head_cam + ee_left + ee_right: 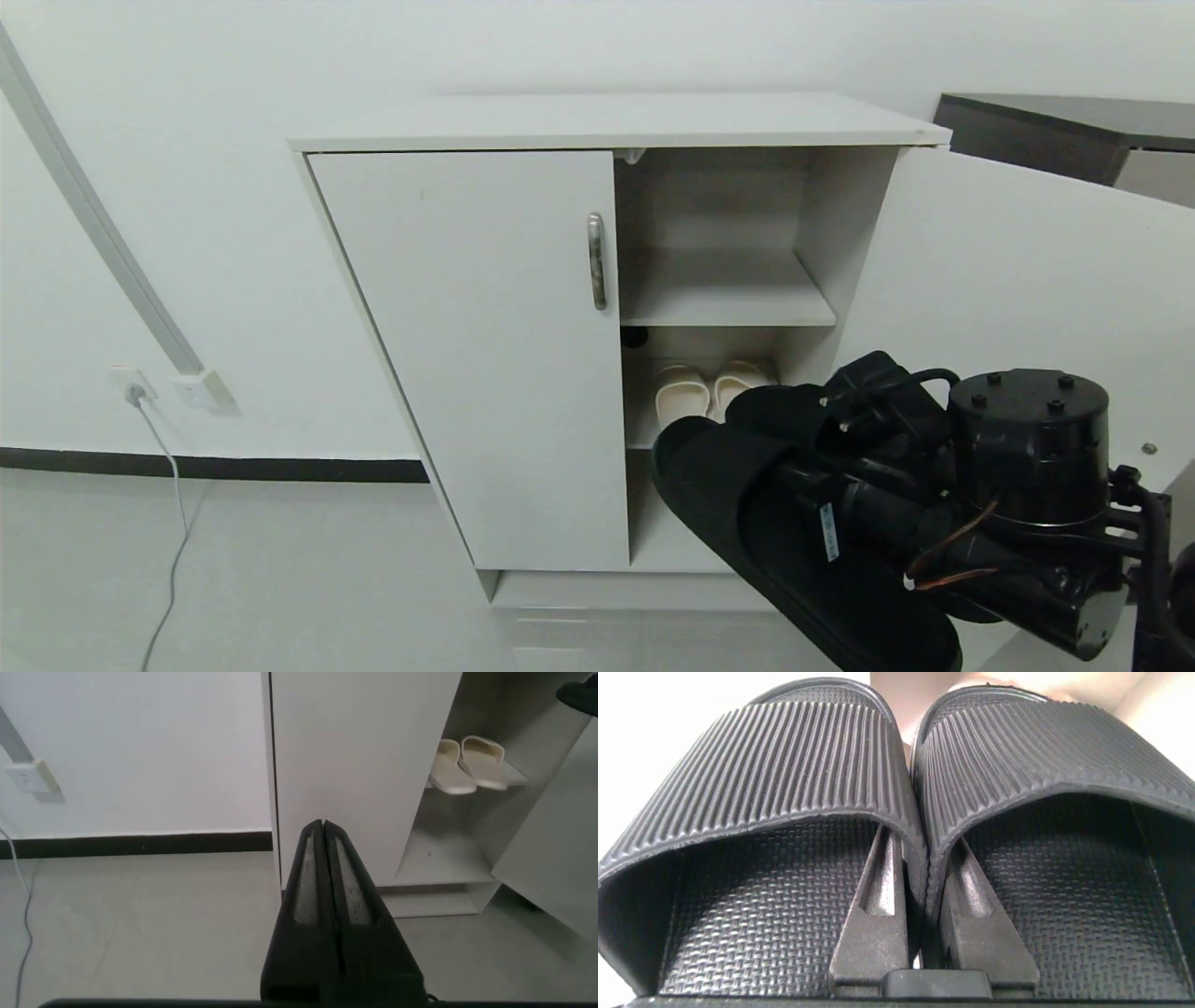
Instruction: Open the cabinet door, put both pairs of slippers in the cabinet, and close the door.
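Observation:
The white cabinet (485,355) has its right door (1018,280) swung open and its left door shut. A cream pair of slippers (709,390) rests on the middle shelf, also seen as the cream slippers (472,763) in the left wrist view. My right gripper (803,476) is shut on the black pair of slippers (756,504), held side by side in front of the open compartment, low and right. In the right wrist view its fingers (878,915) pinch the adjoining inner sides of the black slippers (785,793). My left gripper (322,873) is shut and empty, in front of the cabinet, pointing at its shut left door.
An upper shelf (728,294) and the bottom compartment (667,541) of the cabinet hold nothing. A wall socket with a cable (131,385) sits at the left. A dark grey piece of furniture (1074,131) stands behind the open door. Grey floor (233,579) lies open at the left.

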